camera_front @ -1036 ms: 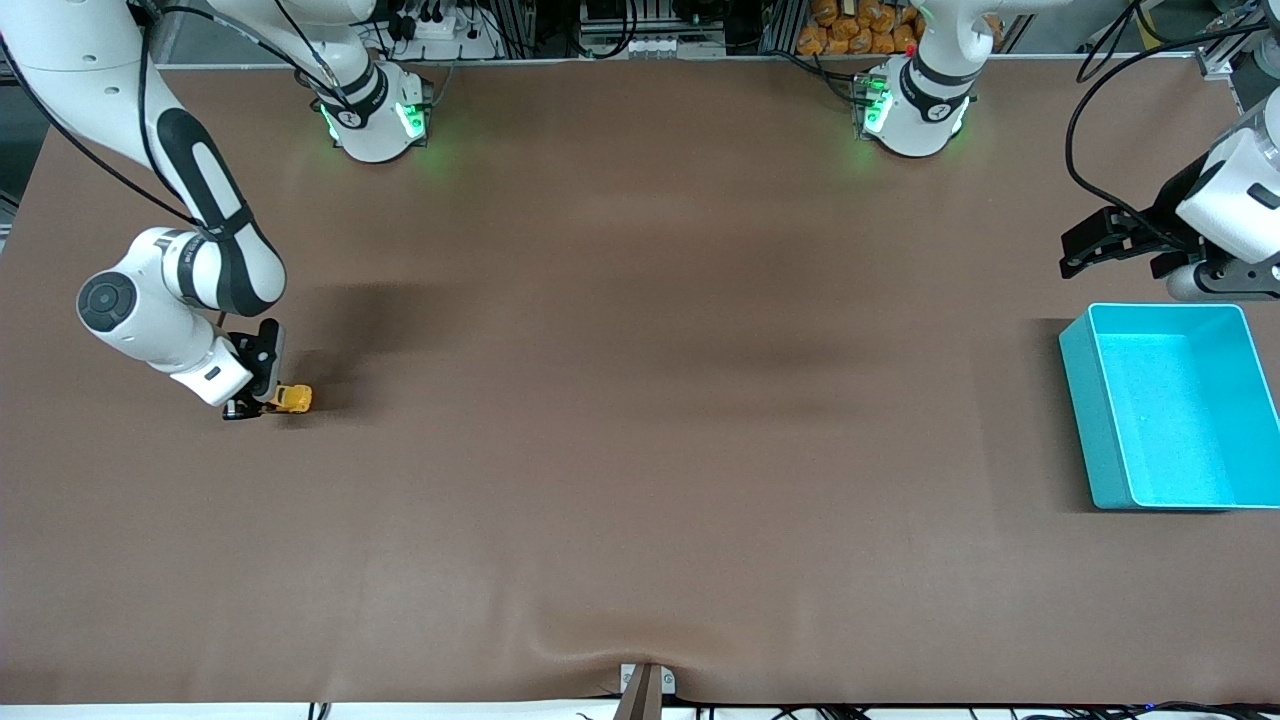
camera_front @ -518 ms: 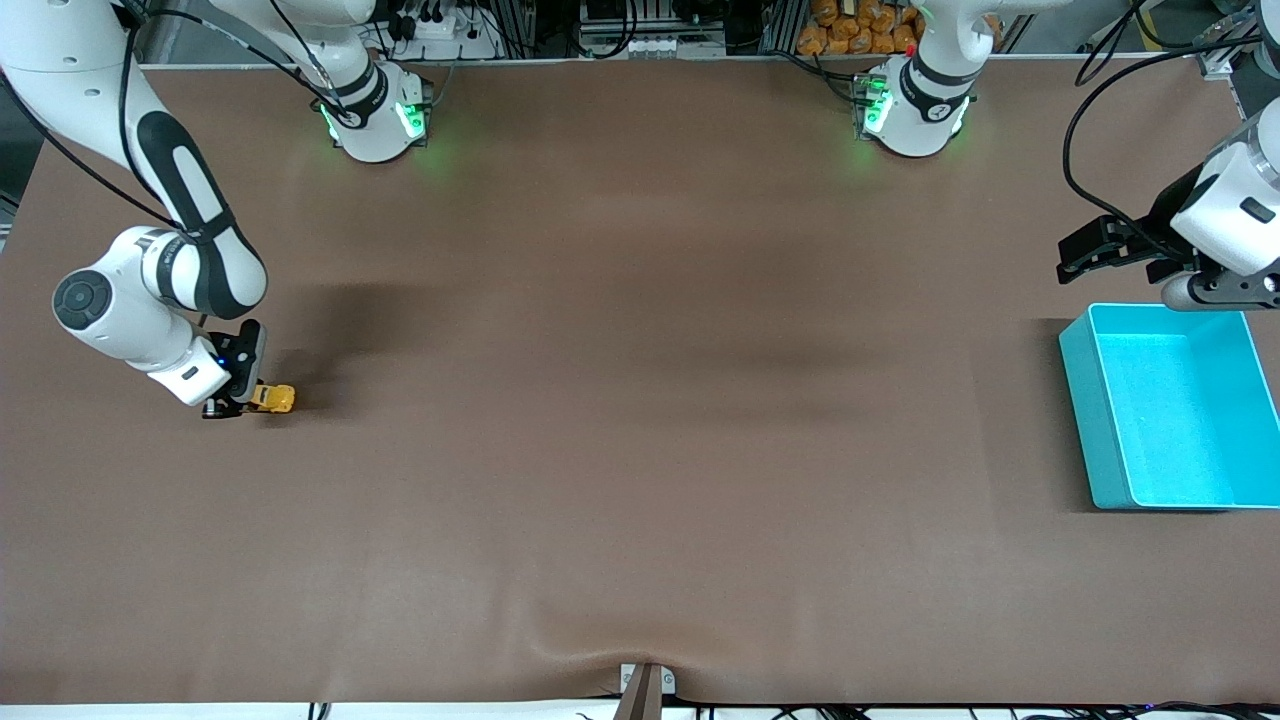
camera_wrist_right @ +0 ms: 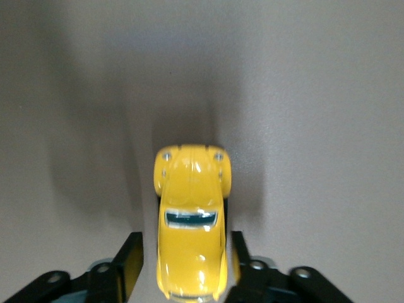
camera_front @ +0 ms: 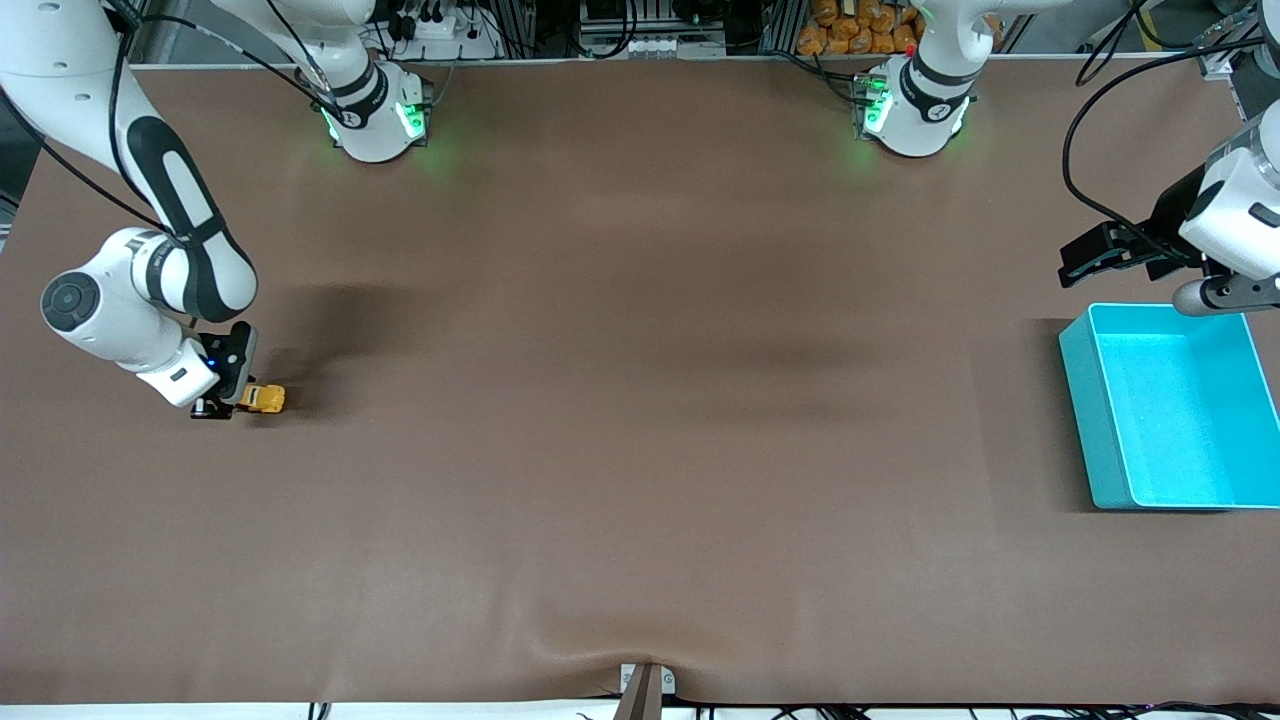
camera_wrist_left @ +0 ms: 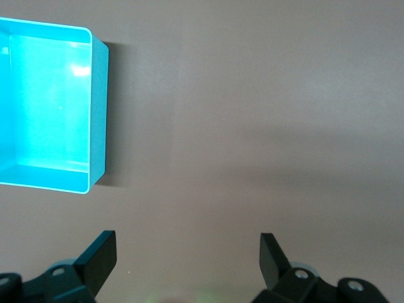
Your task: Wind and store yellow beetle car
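One small yellow car (camera_wrist_right: 191,221) is being handled at the right arm's end of the counter (camera_front: 620,420), on whose brown surface it rests. In the right wrist view the fingers (camera_wrist_right: 129,260) of the right end effector (camera_front: 218,405) stand on either side of the car's rear half, with a narrow gap visible on at least one flank, so the car appears loosely straddled rather than clamped; whether a light touch remains on the other flank cannot be told.

The step in hand is judged to be the release after winding. It would be done well if the fingers were parted evenly, so that neither flank is dragged sideways, and the end effector lifted straight up, so that the roof is not caught. The car's nose points away from the end effector, toward open counter, along which a run could be expected once the car is freed.

The teal bin (camera_front: 1165,410) lies well apart, at the left arm's end. The left end effector (camera_front: 1115,248) is held waiting high above the counter near the bin, spread wide and empty.
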### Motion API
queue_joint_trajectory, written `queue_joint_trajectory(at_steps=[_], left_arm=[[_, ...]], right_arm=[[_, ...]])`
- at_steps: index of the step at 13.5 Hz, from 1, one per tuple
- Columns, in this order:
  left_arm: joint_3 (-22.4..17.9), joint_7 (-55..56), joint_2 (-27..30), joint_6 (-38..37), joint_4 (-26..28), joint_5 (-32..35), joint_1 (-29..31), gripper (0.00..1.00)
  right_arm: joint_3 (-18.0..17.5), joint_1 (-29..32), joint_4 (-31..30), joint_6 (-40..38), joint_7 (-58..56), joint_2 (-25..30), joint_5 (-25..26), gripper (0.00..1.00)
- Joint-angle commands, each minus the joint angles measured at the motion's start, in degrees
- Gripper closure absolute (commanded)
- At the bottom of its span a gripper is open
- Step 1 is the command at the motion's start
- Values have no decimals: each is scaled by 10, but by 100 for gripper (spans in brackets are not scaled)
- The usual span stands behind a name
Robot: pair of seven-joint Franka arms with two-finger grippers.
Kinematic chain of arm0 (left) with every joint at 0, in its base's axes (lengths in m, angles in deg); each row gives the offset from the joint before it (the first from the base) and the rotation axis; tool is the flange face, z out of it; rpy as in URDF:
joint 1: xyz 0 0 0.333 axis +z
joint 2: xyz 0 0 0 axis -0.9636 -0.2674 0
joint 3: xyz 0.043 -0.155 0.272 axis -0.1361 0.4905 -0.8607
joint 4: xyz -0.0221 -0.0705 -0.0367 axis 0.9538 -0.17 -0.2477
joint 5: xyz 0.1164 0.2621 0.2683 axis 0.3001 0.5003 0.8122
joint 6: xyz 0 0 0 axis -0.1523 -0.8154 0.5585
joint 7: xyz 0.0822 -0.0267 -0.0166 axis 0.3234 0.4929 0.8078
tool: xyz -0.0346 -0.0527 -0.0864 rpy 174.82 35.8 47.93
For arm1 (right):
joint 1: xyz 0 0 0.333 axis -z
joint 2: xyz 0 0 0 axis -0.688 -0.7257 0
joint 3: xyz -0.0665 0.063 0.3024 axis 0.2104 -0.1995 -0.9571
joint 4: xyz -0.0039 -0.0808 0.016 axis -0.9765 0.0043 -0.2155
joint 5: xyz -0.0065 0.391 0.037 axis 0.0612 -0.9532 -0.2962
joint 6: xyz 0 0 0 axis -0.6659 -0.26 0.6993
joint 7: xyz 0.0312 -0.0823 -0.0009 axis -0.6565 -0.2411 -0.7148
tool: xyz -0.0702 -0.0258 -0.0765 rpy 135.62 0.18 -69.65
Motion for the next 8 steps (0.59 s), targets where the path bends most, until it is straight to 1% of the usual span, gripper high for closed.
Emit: queue_joint_trajectory(at_steps=[1,2,3,7,8], left_arm=[[1,12,0,-1,-1,1,2,0],[1,12,1,-1,0,0,2,0],[1,11,1,-1,1,1,2,0],[1,14,1,-1,2,0,3,0],[1,33,1,-1,6,0,2,0]], right_arm=[[-6,14,97,-123,-15,-20,-5,0],[-6,14,129,-171,-15,-20,-5,0],[-6,14,145,-194,-14,-19,-5,0],[-6,14,147,-208,-14,-10,-5,0],[-6,14,147,-208,-14,-8,-5,0]])
